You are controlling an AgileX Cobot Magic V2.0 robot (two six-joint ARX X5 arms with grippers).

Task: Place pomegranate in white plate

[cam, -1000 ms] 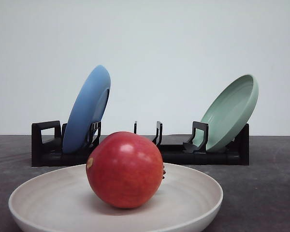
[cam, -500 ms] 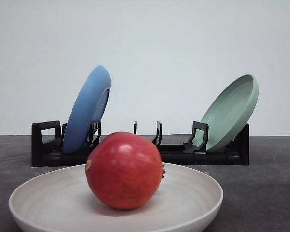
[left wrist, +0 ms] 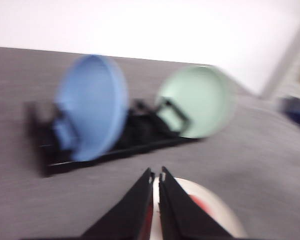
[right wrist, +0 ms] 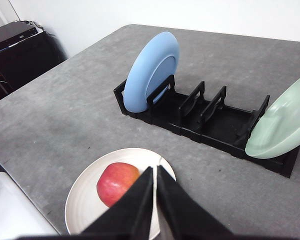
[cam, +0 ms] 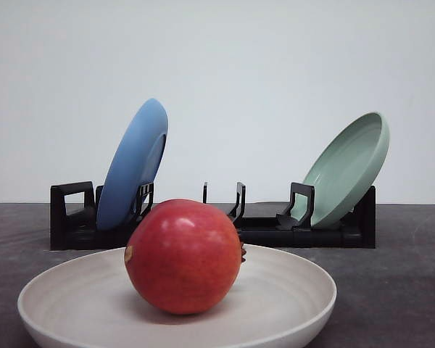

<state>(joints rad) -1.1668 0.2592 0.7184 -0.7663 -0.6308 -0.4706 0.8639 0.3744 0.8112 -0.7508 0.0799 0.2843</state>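
Note:
The red pomegranate (cam: 183,255) rests free in the middle of the white plate (cam: 297,319) at the table's front. From the right wrist view, the pomegranate (right wrist: 116,183) lies in the white plate (right wrist: 82,205) below my right gripper (right wrist: 155,171), which hovers above it, shut and holding nothing. The left wrist view is motion-blurred. There my left gripper (left wrist: 156,176) is shut and holds nothing, above the white plate (left wrist: 212,197), with a strip of the red pomegranate (left wrist: 201,204) beside its fingers.
A black dish rack (cam: 261,230) stands behind the plate, holding a blue plate (cam: 134,163) on its left end and a pale green plate (cam: 346,170) on its right. Dark equipment (right wrist: 20,50) sits off the table's edge in the right wrist view.
The pomegranate has rolled a little to the left in the plate, its pale spot sinking lower. The whole front view has shifted slightly to the right.

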